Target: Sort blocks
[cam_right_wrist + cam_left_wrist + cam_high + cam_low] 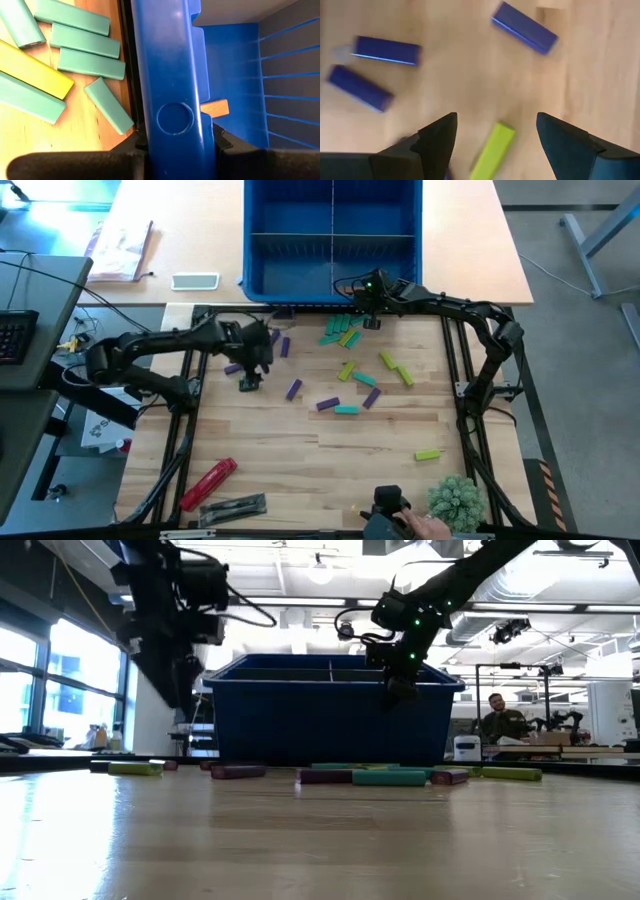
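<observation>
The left gripper (250,380), fingers apart, hovers left of centre over scattered blocks (350,370). The right gripper (372,320) sits at the blue bin's (333,280) near wall; its fingers straddle it, with a tan block (215,107) half concealed.

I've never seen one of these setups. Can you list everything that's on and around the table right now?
Bin: one, blue, divided, at the table's far edge.
Purple blocks: about six, scattered left and middle.
Teal blocks: several, mostly bunched by the bin's front.
Lime blocks: about five, middle and right.
Tan block: one, just inside the bin's wall.
Red tool: one, near left corner.
Plant: one, green, near right corner.
Phone: one, pale, on the desk left of the bin.
Person: one, seated in the room behind.
Left gripper: open, above a lime block among the purple ones.
Right gripper: at the bin's front wall.
</observation>
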